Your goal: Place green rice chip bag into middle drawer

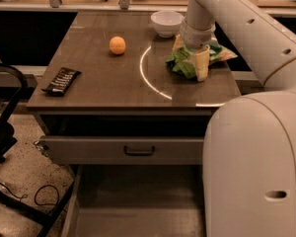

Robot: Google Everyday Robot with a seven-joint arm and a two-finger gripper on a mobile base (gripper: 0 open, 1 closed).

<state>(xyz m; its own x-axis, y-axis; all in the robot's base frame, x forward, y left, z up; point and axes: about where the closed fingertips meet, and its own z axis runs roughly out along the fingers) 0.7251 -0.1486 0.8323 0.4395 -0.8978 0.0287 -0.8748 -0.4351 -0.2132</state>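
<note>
Green rice chip bag (179,63) on tabletop (103,88), gripper (200,65) at it, lettering unreadable

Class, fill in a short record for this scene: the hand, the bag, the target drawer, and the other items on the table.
hand: hand down on the green rice chip bag, right rear of the table
bag: on the table top, beside the white bowl
middle drawer: middle drawer open, below the handled drawer; bag not in it
other items: orange, black wrapper
</note>
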